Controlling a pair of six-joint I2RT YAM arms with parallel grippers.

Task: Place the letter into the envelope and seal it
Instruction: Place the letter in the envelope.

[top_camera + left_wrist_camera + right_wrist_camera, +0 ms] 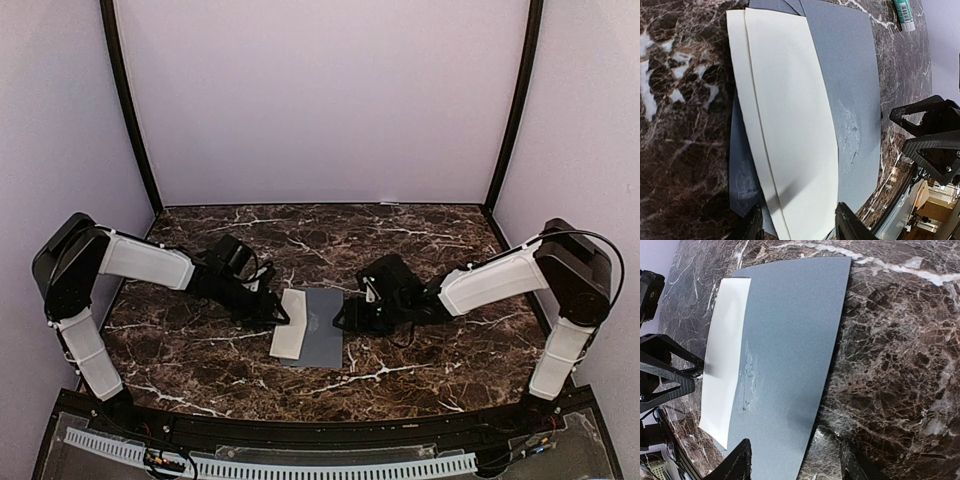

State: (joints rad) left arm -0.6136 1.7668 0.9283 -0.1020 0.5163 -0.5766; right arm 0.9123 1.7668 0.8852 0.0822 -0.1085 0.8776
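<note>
From above, the cream-tan rectangular paper letter [288,328] lies in the middle of the dark marble worktop [420,240]. Its long axis runs nearly from 12 to 6 o'clock, and its 3 o'clock side meets the flat slate-grey paper envelope [323,335]. Whether this side is slipped inside or only rests on the grey paper, I cannot tell. My left hand [277,312] is the nearer one: it sits at the letter's 9 o'clock edge, so the sheet lies at 3 o'clock from it. In the left wrist view its fingers stand apart on both sides of the sheet's near end, but I cannot tell if they nip it. My right hand [345,318] is released, holding nothing, at the envelope's 3 o'clock edge. I judge the coming move is a push of the letter toward 3 o'clock, across its long axis, while the right hand steadies the envelope.
</note>
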